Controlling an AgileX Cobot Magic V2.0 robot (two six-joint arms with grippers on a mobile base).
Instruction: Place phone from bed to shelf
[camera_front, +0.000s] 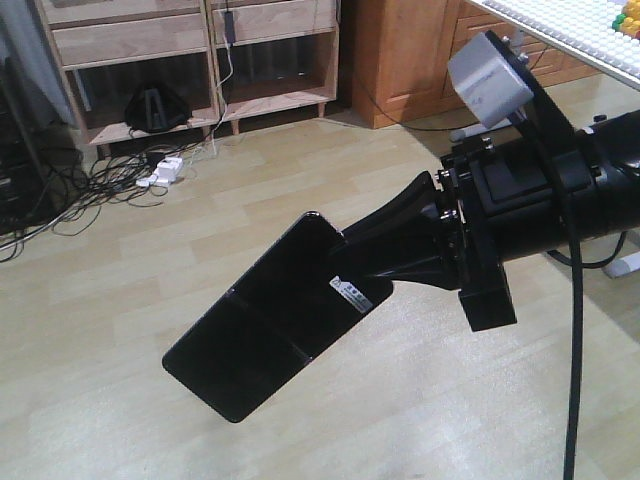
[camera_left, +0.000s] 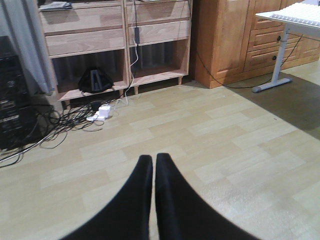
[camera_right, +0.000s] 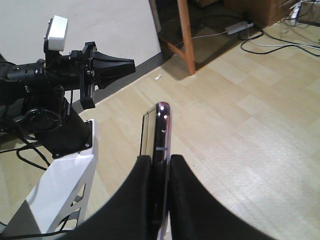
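Phone (camera_front: 270, 320) is off the bed and in transit: one end is pinched in the right end effector (camera_front: 350, 262), the rest jutting free, down and to the left in the front view, above bare plank floor (camera_front: 420, 400) and touching nothing else. A white sticker (camera_front: 352, 293) sits at the gripped end. The right wrist view shows the slab edge-on, clamped between both fingers. Left end effector (camera_left: 154, 160) is narrow, tips all but touching, nothing between them. Bed is not in any view. Shelf (camera_front: 120, 42) stands against the far wall, well apart from the phone; its lower compartments are open, with a dark object (camera_front: 155, 105) in the left one. Judged progress: pick-up done, carry in hand; approach to the shelf, set-down on a board and release not yet done. Count: one phone, one shelf unit with two bays showing, two end effectors, one loaded. A tangle of cables and one white power strip (camera_front: 165, 172) lie on the floor before the shelf.
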